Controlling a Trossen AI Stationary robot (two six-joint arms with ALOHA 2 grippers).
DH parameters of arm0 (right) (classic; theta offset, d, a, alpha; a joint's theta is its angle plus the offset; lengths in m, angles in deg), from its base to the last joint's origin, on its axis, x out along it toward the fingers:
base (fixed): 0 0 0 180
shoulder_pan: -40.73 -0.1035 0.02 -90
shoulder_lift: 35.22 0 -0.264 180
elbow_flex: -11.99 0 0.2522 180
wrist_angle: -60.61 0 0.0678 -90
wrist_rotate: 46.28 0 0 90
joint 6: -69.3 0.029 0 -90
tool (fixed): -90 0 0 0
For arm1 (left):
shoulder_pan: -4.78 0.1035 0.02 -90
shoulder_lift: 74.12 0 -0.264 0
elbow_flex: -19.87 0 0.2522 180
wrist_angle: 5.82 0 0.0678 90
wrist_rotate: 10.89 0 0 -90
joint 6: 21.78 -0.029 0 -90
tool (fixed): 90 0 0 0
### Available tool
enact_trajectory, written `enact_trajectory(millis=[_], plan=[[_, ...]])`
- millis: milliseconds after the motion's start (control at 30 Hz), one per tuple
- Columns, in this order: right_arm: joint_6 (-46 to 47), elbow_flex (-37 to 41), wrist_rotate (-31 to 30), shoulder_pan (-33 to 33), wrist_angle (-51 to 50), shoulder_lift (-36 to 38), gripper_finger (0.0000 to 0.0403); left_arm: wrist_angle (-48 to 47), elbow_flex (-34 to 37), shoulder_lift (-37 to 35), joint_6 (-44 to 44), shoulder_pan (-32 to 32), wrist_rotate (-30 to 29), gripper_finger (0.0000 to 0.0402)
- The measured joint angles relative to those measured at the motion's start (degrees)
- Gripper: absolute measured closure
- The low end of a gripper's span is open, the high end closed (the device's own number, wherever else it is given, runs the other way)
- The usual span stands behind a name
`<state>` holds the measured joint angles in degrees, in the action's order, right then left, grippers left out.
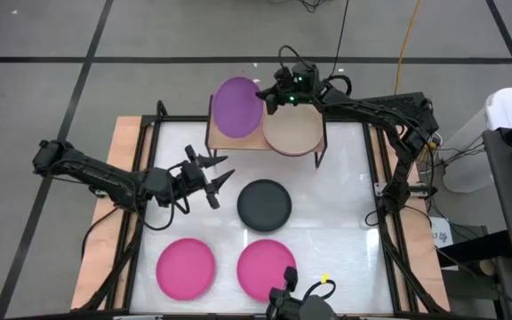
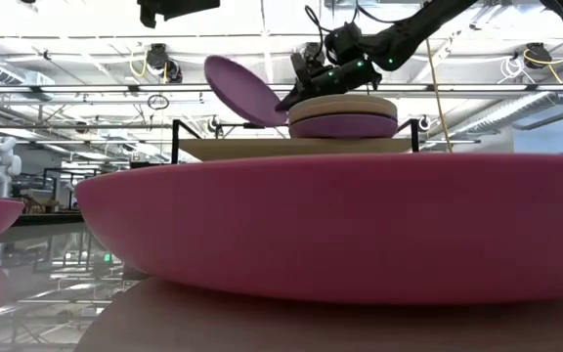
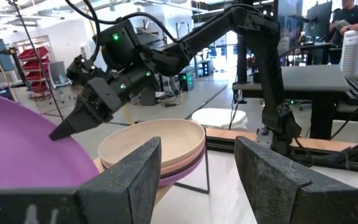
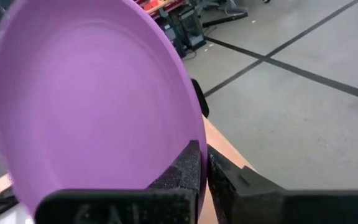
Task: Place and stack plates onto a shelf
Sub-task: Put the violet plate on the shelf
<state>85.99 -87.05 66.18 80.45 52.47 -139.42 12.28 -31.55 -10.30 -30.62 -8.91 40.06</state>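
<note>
Purple and steeply tilted, a plate (image 1: 236, 108) hung over the left half of the shelf (image 1: 213, 142), its rim pinched between the closed fingers of the right gripper (image 1: 268, 96). A beige plate (image 1: 290, 132) topped the stack on the shelf's right half. To finish cleanly, the arm would likely need to level the purple plate, lower it flat onto the bare wood, clear of the stack, and only then let go. The left gripper (image 1: 218, 179) waited over the table with jaws spread wide and empty, beside a dark grey plate (image 1: 264, 204); two hot pink plates (image 1: 185, 268) lay nearer the front.
</note>
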Motion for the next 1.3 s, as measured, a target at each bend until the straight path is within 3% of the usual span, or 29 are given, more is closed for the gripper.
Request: enact_trajectory(millis=[367, 633, 767, 1300], plan=[[-1.45, 0.04, -0.49, -0.09, -0.82, 0.0, 0.0393, -0.05, -0.01, 0.0, -0.07, 0.01, 0.0, 0.0192], [-4.93, 2.53, -9.98, -0.09, -0.88, 0.02, 0.0393, -0.07, -0.01, 0.0, -0.07, 0.0, 0.0, 0.0192], [-6.34, 4.12, -11.9, -0.07, 0.62, 0.02, 0.0393, -0.07, -0.01, 0.0, -0.09, 0.01, 0.0, 0.0192], [-7.13, 4.31, -8.7, -0.09, 3.16, 0.02, 0.0382, -0.09, -0.04, 0.02, -0.09, 0.0, 0.0, 0.0192]])
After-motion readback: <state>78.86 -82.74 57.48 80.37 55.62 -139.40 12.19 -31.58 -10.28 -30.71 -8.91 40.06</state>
